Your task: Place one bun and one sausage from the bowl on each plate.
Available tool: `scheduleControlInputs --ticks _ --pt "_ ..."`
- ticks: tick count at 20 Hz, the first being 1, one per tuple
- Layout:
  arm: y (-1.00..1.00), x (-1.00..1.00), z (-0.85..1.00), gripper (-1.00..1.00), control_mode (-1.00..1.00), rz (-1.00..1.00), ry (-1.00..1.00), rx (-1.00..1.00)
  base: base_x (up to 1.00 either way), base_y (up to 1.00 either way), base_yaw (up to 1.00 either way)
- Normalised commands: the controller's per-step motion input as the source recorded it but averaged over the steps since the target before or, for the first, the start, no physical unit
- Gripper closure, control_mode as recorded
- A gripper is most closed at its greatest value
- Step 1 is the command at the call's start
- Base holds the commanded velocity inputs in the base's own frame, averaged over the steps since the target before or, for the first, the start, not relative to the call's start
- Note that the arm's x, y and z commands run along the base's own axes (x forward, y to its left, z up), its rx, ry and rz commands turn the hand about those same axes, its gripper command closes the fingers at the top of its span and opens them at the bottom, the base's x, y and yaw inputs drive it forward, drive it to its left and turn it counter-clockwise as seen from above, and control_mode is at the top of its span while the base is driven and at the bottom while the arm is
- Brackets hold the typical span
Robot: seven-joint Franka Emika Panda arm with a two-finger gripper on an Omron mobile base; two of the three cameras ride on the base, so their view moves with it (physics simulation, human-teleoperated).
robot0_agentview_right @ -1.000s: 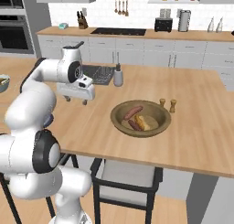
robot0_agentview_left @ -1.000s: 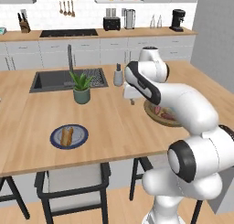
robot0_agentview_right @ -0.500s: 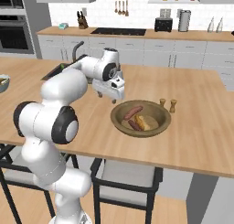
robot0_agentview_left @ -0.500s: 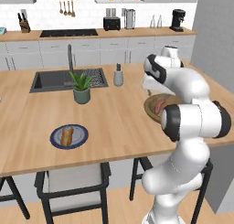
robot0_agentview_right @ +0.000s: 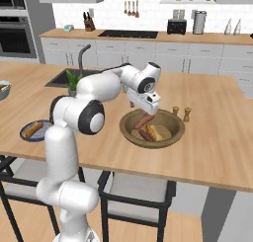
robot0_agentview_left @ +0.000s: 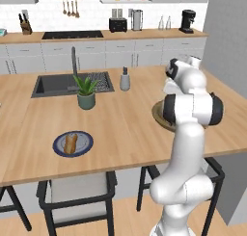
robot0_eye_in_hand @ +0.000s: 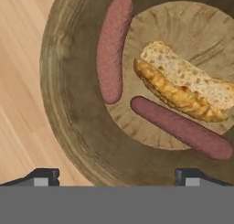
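Over the bowl (robot0_agentview_right: 151,128) on the counter (robot0_agentview_right: 217,147), the tool (robot0_agentview_right: 148,106) hangs empty, jaws wide. One plate (robot0_agentview_left: 73,144) has a bun (robot0_agentview_left: 70,143); two sausages (robot0_eye_in_hand: 111,47) and a bun remain.

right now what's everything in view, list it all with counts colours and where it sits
bowl: one, brown wood, on the island counter under the hand
sausages: two, reddish brown, in the bowl
bun: one, golden with pale crumb, in the bowl beside the sausages
plate: one, dark blue rim, near front edge of the island
bun on plate: one, golden, lying on the plate
potted plant: one, green in a grey-green pot, beside the sink
sink: one, dark, set in the island
shakers: two, brown, behind the bowl
gripper: one, white, open above the bowl, holding nothing
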Motion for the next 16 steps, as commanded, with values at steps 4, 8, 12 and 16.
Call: scheduleControlInputs --ticks 4,8,12,16 --pt "-0.18 0.35 -0.8 -1.0 -1.0 -0.03 -0.04 0.0 0.0 0.0 0.0" --pt "0.0 0.36 -0.59 -1.0 -1.0 0.0 -0.05 0.0 0.0 0.0 0.0" --pt "0.0 0.64 -0.43 -1.0 -1.0 0.0 0.0 0.0 0.0 0.0 0.0" --pt "0.0 0.54 -0.38 -1.0 -1.0 0.0 0.0 0.0 0.0 0.0 0.0"
